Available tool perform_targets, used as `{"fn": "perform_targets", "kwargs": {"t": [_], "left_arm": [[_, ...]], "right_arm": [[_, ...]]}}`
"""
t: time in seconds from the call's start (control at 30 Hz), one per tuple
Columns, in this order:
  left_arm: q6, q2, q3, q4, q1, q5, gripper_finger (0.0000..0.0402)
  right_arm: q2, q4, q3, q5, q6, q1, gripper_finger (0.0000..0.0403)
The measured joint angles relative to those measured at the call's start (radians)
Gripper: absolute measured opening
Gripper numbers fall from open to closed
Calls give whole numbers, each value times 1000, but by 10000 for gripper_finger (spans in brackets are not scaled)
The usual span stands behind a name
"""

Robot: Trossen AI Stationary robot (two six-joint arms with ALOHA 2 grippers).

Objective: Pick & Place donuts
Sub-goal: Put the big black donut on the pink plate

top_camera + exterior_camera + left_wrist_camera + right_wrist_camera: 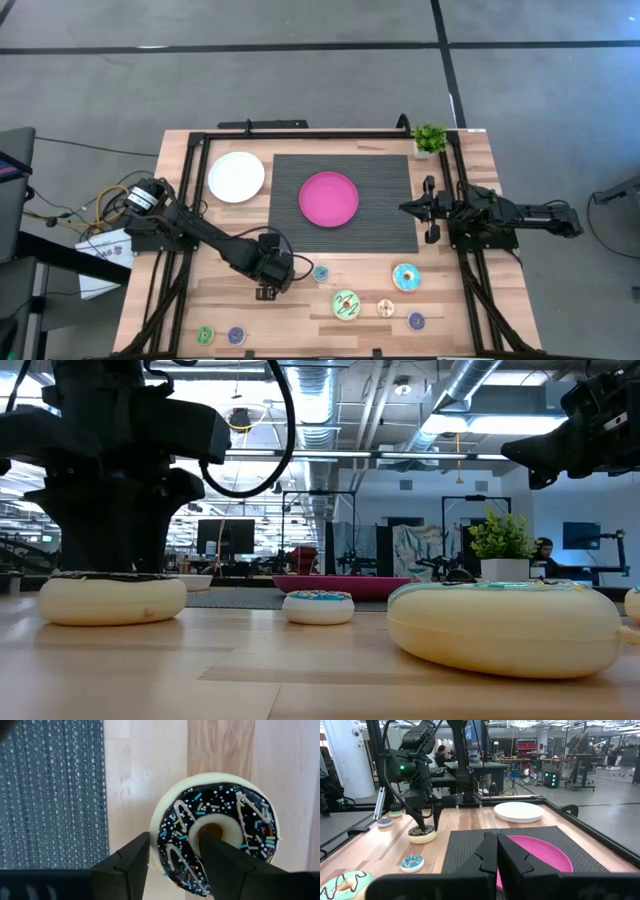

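From above, the chocolate-iced ring donut with sprinkles (215, 832) is wholly covered by the left gripper (268, 282). In the left wrist view its near rim is cut off by the picture's edge and partly masked by the dark fingers (220, 857). In the low view, the pale-green-iced donut (500, 625) is blurred, and the pink round plate (345, 584) is partly hidden behind it.

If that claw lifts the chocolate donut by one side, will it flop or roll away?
Probably neither. The chocolate donut looks like a stiff moulded toy. The left end effector straddles one side of the ring, so it may tilt. It lies flat, unlikely to roll.
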Motion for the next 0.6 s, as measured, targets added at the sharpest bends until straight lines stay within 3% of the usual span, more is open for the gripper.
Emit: {"fn": "perform_targets", "kwargs": {"t": [0.6], "left_arm": [[16,25,-30,75,3,13,159]], "right_arm": [[0,0,0,0,0,0,0]]}}
